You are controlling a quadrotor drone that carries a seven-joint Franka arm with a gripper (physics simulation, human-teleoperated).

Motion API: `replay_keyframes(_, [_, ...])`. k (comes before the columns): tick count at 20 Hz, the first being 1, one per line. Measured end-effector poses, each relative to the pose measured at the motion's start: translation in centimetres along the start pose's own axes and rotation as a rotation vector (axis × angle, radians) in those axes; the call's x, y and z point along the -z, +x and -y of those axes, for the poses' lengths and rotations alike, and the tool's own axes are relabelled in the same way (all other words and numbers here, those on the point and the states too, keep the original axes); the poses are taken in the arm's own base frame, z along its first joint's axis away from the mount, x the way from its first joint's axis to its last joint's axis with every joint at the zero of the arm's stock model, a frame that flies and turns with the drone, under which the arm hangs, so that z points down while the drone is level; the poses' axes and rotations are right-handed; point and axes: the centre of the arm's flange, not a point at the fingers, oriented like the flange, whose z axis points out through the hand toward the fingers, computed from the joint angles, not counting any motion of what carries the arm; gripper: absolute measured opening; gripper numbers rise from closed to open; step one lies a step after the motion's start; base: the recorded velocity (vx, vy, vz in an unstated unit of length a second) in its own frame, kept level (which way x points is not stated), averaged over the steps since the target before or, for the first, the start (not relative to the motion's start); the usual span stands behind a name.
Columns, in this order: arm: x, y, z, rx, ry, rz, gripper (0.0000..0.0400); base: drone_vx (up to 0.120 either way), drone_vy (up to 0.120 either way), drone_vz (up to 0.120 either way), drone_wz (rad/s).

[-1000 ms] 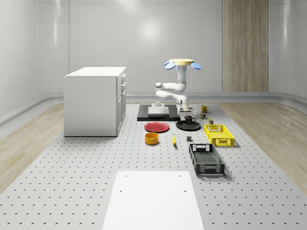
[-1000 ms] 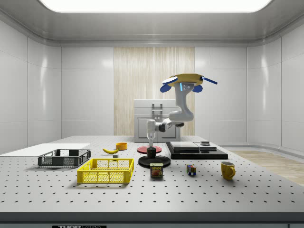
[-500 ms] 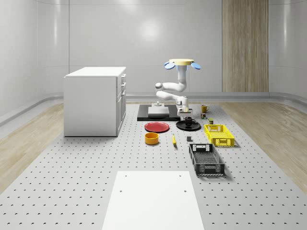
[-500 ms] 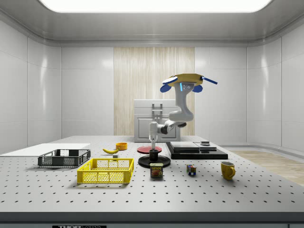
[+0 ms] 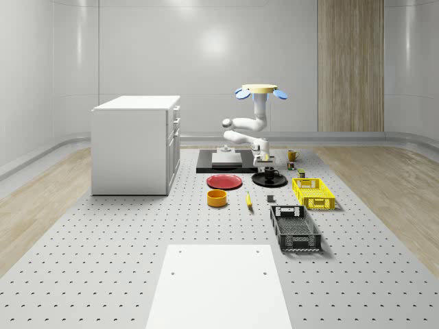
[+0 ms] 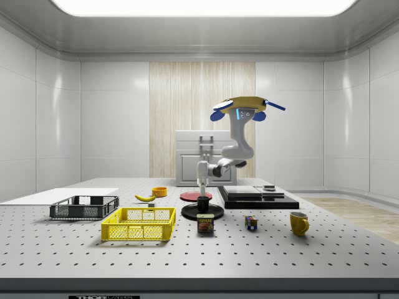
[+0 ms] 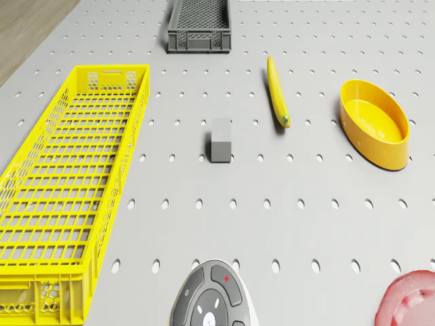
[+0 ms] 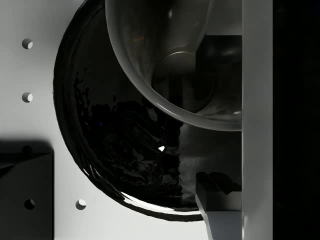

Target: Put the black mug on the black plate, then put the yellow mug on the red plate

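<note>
Change since a second ago: gripper (image 6: 202,192) and black mug (image 6: 202,201) have shifted together toward the side view's right, nearer the middle of the black plate (image 6: 187,213).

Gripper: open, astride the mug's wall; one finger (image 8: 257,100) is inside the rim, the other outside, in the wrist view.

Black mug: upright over the black plate; contact with it cannot be told.

Drone (image 6: 243,106): hovering over the black platform (image 6: 259,200) beside the plate.

Yellow mug (image 6: 298,223): on the table, well apart from the red plate (image 5: 224,181).
</note>
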Motion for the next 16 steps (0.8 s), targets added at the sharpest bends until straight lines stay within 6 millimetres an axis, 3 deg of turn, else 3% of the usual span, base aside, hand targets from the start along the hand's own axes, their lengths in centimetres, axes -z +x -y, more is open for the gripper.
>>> replay_keyframes(2, [0.7, 0.0, 0.0, 0.0, 0.0, 0.0, 0.0354, 0.0, 0.0, 0.0, 0.0])
replay_keyframes(4, [1.4, 0.0, 0.0, 0.0, 0.0, 0.0, 0.0372, 0.0, 0.0, 0.12, 0.0])
replay_keyframes(10, [2.5, -0.1, -0.1, 0.0, 0.0, 0.0, 0.0394, 0.0, 0.0, 0.12, 0.0])
replay_keyframes(14, [2.8, -0.1, -0.1, 0.0, 0.0, 0.0, 0.0398, -0.09, 0.12, 0.11, 0.0])
replay_keyframes(16, [2.9, -0.1, -0.1, 0.0, 0.0, 0.0, 0.0399, -0.12, 0.12, 0.0, 0.0])
